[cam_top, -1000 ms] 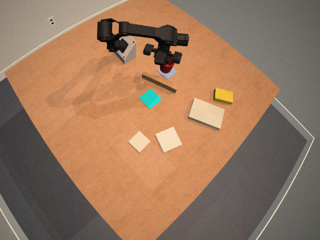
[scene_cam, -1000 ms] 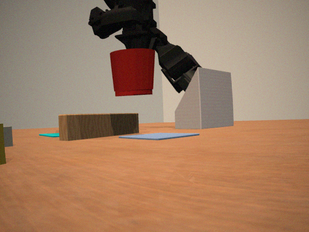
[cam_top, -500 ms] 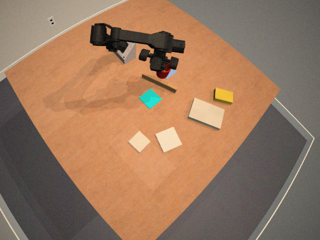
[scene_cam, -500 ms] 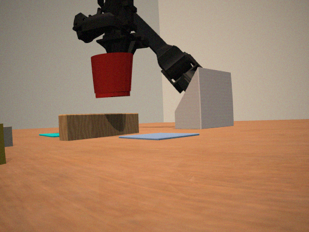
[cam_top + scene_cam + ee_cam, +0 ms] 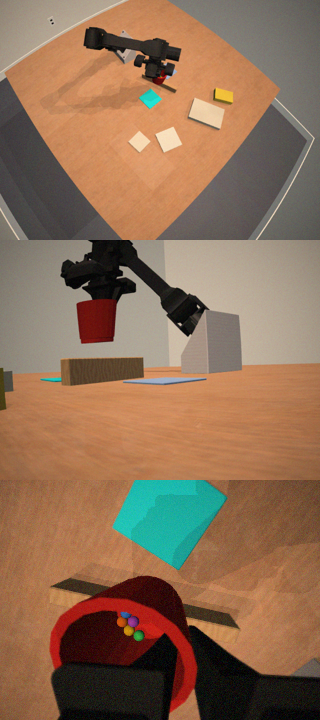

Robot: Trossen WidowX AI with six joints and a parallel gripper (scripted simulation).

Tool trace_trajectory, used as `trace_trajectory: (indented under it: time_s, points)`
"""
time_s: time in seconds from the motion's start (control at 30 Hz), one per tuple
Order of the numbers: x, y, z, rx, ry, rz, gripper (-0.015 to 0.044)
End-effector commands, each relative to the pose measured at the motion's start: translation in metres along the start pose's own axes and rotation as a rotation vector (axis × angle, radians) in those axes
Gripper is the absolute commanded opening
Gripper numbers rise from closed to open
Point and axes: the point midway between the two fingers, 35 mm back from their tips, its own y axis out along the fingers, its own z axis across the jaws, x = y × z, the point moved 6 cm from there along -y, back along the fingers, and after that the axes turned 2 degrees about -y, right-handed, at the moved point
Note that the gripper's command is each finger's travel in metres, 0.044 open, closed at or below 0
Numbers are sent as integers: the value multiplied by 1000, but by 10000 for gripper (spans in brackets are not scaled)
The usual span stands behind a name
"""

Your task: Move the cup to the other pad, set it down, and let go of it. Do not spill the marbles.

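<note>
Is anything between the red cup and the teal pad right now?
Yes. The long wooden block lies on the table between the pads, directly under the red cup held in the end effector. The cup hangs above it; the teal square pad lies just beyond.
</note>
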Motion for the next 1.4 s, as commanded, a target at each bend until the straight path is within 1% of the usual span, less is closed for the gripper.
trace_trajectory:
  time_s: [0.0, 0.7, 0.93, 1.37]
  points:
    - [16, -1, -4, 4, 3, -3, 0]
    - [79, -3, -19, 3, 3, -6, 0]
    - [81, -1, -20, 3, 3, -6, 0]
    - [81, 16, -19, 3, 3, -6, 0]
